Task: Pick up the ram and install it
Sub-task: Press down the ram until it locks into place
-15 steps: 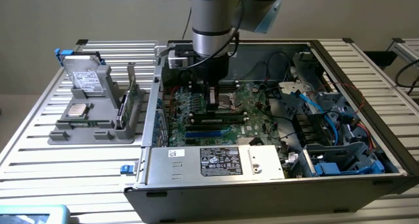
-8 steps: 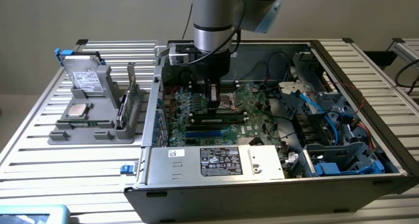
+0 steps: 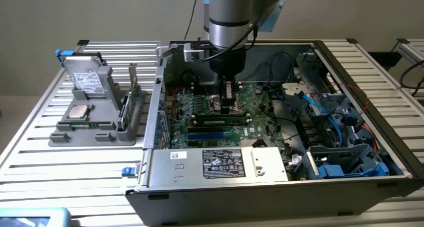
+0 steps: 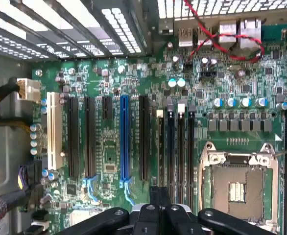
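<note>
The ram point(image 3: 221, 120), a long thin stick with black chips, stands on edge in a memory slot of the green motherboard point(image 3: 255, 100) inside the open computer case. My gripper point(image 3: 229, 111) reaches down from the arm directly over the middle of the ram. Its fingers are shut together and their tips sit at the ram's top edge. I cannot tell whether they touch it. In the wrist view my shut gripper point(image 4: 159, 195) hangs over the row of narrow black memory slots point(image 4: 181, 147) beside the CPU socket point(image 4: 239, 183).
A blue slot lies in front of the ram. The case walls point(image 3: 198, 194), a power supply point(image 3: 222, 163), cables and a blue drive cage point(image 3: 344, 162) crowd the case. At the exterior view's left a grey fixture point(image 3: 99, 127) holds a silver drive point(image 3: 86, 78) and another green stick point(image 3: 134, 98).
</note>
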`<state>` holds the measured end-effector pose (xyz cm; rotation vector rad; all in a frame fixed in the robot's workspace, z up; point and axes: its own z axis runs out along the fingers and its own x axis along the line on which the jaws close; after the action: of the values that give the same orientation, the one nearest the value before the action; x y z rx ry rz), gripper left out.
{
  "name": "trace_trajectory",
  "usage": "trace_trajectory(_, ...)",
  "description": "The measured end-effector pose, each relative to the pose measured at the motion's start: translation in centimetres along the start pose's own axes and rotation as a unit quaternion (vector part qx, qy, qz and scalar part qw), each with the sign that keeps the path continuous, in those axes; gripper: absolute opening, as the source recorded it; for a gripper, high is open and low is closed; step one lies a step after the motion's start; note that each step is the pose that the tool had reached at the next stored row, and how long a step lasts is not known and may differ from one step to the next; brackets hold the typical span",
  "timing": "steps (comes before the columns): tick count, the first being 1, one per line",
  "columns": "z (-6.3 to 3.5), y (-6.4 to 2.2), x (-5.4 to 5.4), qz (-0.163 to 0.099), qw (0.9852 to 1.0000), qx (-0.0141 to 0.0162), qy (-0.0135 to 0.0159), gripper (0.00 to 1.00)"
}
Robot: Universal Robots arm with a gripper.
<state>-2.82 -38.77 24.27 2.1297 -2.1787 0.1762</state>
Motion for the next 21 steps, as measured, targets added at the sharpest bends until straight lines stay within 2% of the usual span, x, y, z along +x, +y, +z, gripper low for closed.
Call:
trace_trajectory(1, 0.01, -0.29, 0.01, 0.0, 1.0, -0.0002, -0.0001, 0.11)
trace_trajectory(2, 0.0, -0.41, 0.02, -0.001, 1.0, -0.0037, 0.0001, 0.11)
trace_trajectory(9, 0.01, -0.43, 0.01, 0.003, 1.0, -0.0069, 0.0002, 0.11)
trace_trajectory(14, 0.04, -0.42, 0.01, 0.037, 0.9992, -0.0138, 0.0007, 0.11)
trace_trajectory(18, 0.14, -0.42, -0.01, 0.068, 0.9975, -0.0194, 0.0009, 0.11)
trace_trajectory(19, 0.16, -0.41, -0.01, 0.072, 0.9972, -0.0198, 0.0009, 0.11)
trace_trajectory(21, 0.16, -0.42, -0.01, 0.081, 0.9966, -0.0186, -0.0004, 0.11)
